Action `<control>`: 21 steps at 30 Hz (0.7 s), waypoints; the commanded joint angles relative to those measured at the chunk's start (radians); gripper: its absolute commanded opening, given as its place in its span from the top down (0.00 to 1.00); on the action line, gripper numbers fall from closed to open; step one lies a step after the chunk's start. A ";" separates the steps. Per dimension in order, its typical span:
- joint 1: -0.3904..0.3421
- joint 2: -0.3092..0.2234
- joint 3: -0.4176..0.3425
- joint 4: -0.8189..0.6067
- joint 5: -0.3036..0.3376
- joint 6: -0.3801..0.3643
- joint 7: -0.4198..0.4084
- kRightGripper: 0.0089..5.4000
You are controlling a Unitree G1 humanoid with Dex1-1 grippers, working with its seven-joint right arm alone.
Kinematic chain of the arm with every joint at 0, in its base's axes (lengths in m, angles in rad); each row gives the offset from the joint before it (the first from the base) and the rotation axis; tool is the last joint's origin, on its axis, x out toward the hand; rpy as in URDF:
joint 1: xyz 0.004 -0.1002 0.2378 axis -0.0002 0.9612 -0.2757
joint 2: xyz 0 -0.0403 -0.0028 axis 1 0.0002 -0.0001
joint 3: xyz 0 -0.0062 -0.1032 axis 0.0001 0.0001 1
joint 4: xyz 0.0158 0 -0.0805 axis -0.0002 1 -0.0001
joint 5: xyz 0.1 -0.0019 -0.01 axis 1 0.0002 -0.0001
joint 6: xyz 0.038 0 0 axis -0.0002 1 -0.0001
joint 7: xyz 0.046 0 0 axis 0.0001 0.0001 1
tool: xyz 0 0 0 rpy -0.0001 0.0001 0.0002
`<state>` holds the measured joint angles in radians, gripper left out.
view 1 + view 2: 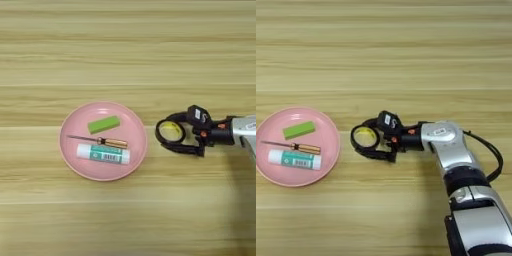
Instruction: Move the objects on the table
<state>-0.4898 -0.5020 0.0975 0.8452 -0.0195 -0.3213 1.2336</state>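
Gripper: my gripper (pixel 172 136) sits right of centre in the frame, its two black fingers spread apart, one above and one below the tape ring (pixel 170 131); I cannot tell whether they press on it yet.
Tape ring: a small black ring with a yellow inside, flat on the worktop (pixel 125 45), just right of the pink plate (pixel 70 160) and not touching it.
Plate: left of centre, holding three things.
Screwdriver: the screwdriver (pixel 100 140) lies across the middle of the plate, metal tip toward picture left.
Glue stick: the glue stick (pixel 103 154) lies just below the screwdriver, nearly parallel to it.
Green block: a green block (pixel 104 124) rests in the upper part of the plate.
Risk, ring: if I close off-centre, I judge the ring could slide or squirt out along the smooth wood.
Risk, plate: carrying the ring left, a low finger could catch the rim and jolt the plate, rolling the glue stick.
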 commanded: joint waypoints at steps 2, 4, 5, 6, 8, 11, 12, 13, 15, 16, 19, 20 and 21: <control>-0.058 -0.043 -0.005 -0.032 0.000 -0.011 -0.021 0.25; -0.057 -0.041 -0.005 -0.033 0.003 -0.011 -0.019 0.25; -0.058 -0.041 -0.006 -0.032 0.003 -0.013 -0.019 0.25; -0.059 -0.040 -0.007 -0.031 0.003 -0.014 -0.021 0.25; -0.063 -0.039 -0.010 -0.026 0.006 -0.016 -0.026 0.25; -0.075 -0.030 -0.022 -0.023 0.020 -0.014 -0.034 0.25; -0.081 -0.026 -0.028 -0.022 0.027 -0.012 -0.038 0.25; -0.086 -0.023 -0.033 -0.021 0.034 -0.011 -0.041 0.25; -0.096 -0.016 -0.041 -0.016 0.041 -0.014 -0.049 0.25; -0.102 -0.012 -0.045 -0.014 0.043 -0.015 -0.053 0.25; -0.113 -0.002 -0.055 -0.014 0.051 -0.015 -0.063 0.25; -0.116 0.000 -0.058 -0.015 0.055 -0.015 -0.064 0.25; -0.119 0.004 -0.062 -0.017 0.061 -0.014 -0.063 0.25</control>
<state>-0.5173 -0.4818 0.0675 0.8695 0.0067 -0.3275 1.2068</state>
